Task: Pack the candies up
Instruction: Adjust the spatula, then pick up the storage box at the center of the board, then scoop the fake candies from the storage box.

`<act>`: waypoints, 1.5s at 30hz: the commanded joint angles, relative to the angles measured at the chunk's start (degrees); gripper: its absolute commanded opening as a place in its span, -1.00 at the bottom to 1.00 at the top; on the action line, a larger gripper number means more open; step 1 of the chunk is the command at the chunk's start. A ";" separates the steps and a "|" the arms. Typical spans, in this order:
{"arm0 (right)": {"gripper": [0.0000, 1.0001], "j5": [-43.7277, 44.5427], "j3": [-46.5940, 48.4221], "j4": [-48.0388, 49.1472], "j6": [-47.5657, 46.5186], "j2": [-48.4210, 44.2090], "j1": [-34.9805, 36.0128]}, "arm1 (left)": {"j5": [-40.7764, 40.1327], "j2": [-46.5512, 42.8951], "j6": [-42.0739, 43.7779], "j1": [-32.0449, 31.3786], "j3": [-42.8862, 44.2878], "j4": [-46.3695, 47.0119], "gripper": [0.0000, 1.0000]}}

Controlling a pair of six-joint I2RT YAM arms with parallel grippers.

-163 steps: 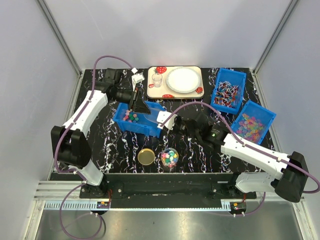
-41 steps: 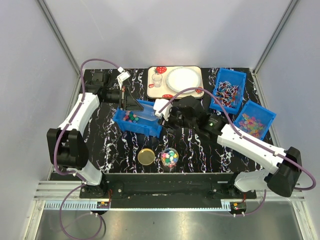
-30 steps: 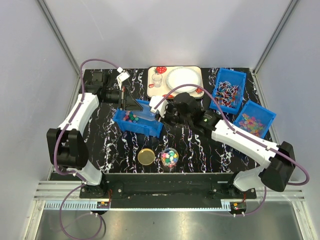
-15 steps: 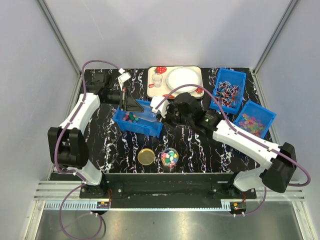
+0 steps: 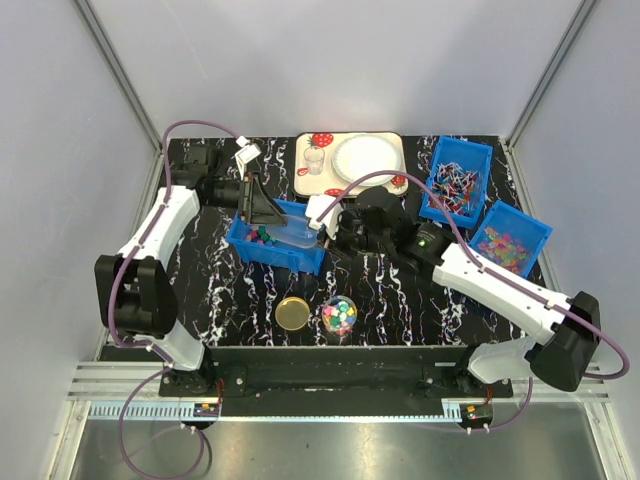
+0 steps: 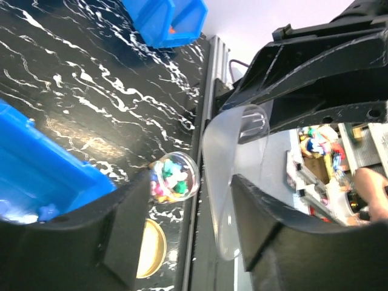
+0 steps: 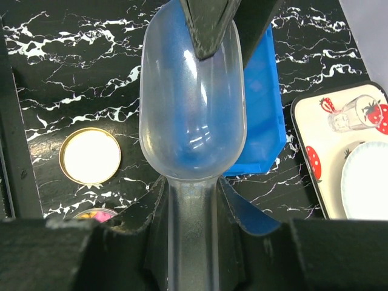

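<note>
The candies [image 5: 262, 236] lie in a blue bin [image 5: 285, 256] left of centre, and more of them fill a small clear jar [image 5: 339, 315] [image 6: 174, 177] near the front. A clear plastic scoop [image 7: 193, 115] [image 6: 233, 182] hangs over the bin. My right gripper [image 7: 191, 203] [image 5: 320, 232] is shut on its handle. My left gripper [image 6: 193, 200] [image 5: 262, 207] stands open around the scoop's bowl, which rests against only one finger [image 6: 285, 242]. The scoop's bowl is empty.
A gold lid [image 5: 293, 313] [image 7: 90, 156] lies beside the jar. A strawberry tray [image 5: 312, 180] with a plate and a small glass sits at the back. Two blue bins at the right hold stick sweets [image 5: 458, 180] and translucent sweets [image 5: 510, 245].
My left gripper's jaws have opened and let go of the scoop. My right gripper stays shut on the handle and has shifted slightly to the left.
</note>
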 commanded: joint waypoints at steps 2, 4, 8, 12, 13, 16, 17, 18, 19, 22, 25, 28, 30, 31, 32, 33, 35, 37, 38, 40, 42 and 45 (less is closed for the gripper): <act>-1.00 -1.31 -0.61 -0.62 -2.52 -3.12 -0.07 | -0.44 -3.85 0.33 2.50 2.97 1.11 0.39; -1.00 -0.26 -1.48 -0.97 -3.23 -4.17 -0.07 | -2.11 -4.55 0.59 3.91 3.24 1.11 0.49; -1.00 1.41 -3.85 -1.41 -5.07 -6.63 -0.07 | -6.67 -6.30 1.30 5.23 3.33 1.11 0.80; -1.00 3.70 -5.96 -1.67 -6.40 -9.79 -0.16 | -14.04 -6.93 2.00 6.98 3.85 1.02 0.98; -1.00 3.96 -6.32 -1.68 -6.92 -10.23 -0.16 | -15.54 -6.93 1.91 7.25 4.03 0.93 0.98; -1.00 4.76 -7.37 -1.59 -7.10 -12.17 -0.25 | -25.54 -6.66 -0.45 7.87 4.12 2.59 0.98; -1.00 4.76 -7.72 -1.50 -6.93 -12.61 -0.34 | -28.19 -6.31 -1.16 7.87 3.94 3.04 0.98; -1.00 4.50 -7.99 -1.50 -6.58 -13.48 -0.43 | -34.30 -6.05 -2.47 8.04 3.77 3.39 0.98; -1.00 4.23 -8.08 -1.24 -6.05 -13.93 -0.34 | -37.50 -5.79 -3.18 8.04 3.68 4.09 0.98; -1.00 3.26 -8.52 -0.54 -5.17 -14.81 -0.43 | -47.00 -4.20 -4.50 7.96 2.98 5.58 0.98; -1.00 3.17 -8.95 0.52 -4.90 -14.90 -0.43 | -52.81 -2.10 -4.94 8.04 2.36 6.73 0.98; -1.00 2.82 -9.48 0.79 -4.73 -14.72 -0.43 | -58.87 1.50 -5.82 7.87 3.15 7.17 0.98; -1.00 2.47 -9.83 0.96 -4.64 -14.81 -0.43 | -64.14 3.17 -6.52 7.87 4.55 6.74 0.98; -1.00 2.38 -9.92 0.96 -4.81 -14.81 -0.43 | -65.64 4.83 -6.52 7.70 5.25 5.78 0.97; -1.00 2.21 -10.10 0.87 -4.82 -14.81 -0.43 | -67.57 5.72 -6.35 7.61 6.48 5.25 0.98; -1.00 2.12 -10.19 1.13 -4.82 -14.90 -0.43 | -68.37 6.51 -6.26 7.34 7.10 4.02 0.98; -1.00 2.21 -10.36 1.22 -4.90 -14.81 -0.43 | -70.21 8.80 -5.91 6.82 8.68 2.52 0.95; -1.00 2.30 -10.62 1.49 -5.17 -14.81 -0.43 | -71.80 10.29 -5.47 6.20 9.13 1.47 0.93; -1.00 2.38 -10.89 1.58 -5.25 -14.90 -0.43 | -73.81 10.65 -5.21 5.94 9.30 1.29 0.89; -1.00 2.38 -11.15 1.84 -5.26 -14.81 -0.43 | -75.40 11.61 -4.94 4.09 9.39 1.02 0.85; -1.00 2.38 -11.50 1.93 -5.26 -14.81 -0.43 | -76.81 12.49 -4.59 2.78 10.27 -0.37 0.76; -1.00 2.12 -11.86 2.10 -5.43 -15.07 -0.43 | -76.65 14.60 -4.50 1.81 11.85 -2.83 0.57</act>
